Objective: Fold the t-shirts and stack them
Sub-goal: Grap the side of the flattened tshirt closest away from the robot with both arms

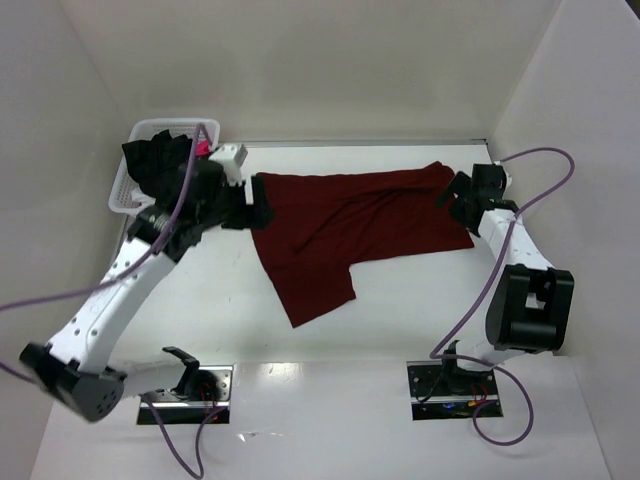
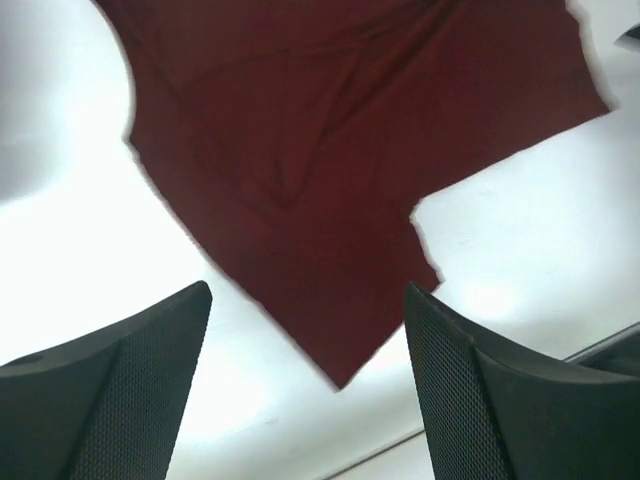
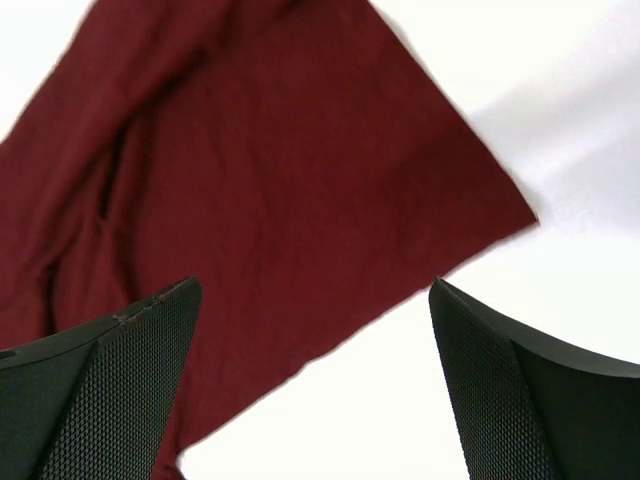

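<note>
Two wide, empty grippers hover at the red shirt (image 1: 350,225), spread mid-table: left gripper (image 1: 262,211) at its 9 o'clock edge, right gripper (image 1: 455,200) at 3 o'clock. We judge spreading is in hand; next we pinch edges to fold. Black shirt (image 1: 155,165) drapes the basket (image 1: 120,196) at 10 o'clock.

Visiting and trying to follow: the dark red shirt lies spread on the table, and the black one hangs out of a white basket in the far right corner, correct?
Not quite: the white basket is in the far left corner, as the top external view shows. Otherwise yes: the dark red shirt lies spread on the table and the black shirt hangs out of the basket.
</note>
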`<move>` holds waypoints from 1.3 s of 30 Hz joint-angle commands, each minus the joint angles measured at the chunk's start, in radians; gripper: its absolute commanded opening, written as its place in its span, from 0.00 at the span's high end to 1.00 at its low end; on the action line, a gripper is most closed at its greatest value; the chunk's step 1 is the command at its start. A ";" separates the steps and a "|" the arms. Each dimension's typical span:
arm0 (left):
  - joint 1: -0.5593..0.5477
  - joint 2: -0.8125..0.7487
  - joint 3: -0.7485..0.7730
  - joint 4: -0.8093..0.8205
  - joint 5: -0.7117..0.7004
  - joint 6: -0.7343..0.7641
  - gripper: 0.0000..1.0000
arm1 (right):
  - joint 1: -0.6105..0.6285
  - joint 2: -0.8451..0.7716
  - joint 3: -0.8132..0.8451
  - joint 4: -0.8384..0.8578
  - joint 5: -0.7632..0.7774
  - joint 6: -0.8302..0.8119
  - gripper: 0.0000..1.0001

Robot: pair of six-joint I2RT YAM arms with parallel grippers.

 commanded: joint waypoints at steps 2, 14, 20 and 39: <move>0.002 -0.120 -0.326 0.247 0.107 -0.195 0.15 | -0.026 -0.077 -0.080 0.065 0.027 0.041 0.00; 0.002 -0.117 -0.677 0.348 0.115 -0.350 0.15 | -0.080 0.006 -0.103 0.044 0.004 0.093 0.00; 0.002 -0.007 -0.722 0.455 0.091 -0.387 0.18 | -0.080 0.055 -0.091 0.068 -0.005 0.116 0.00; 0.002 0.275 -0.722 0.623 0.005 -0.441 0.23 | -0.117 0.097 -0.109 0.087 0.025 0.098 0.07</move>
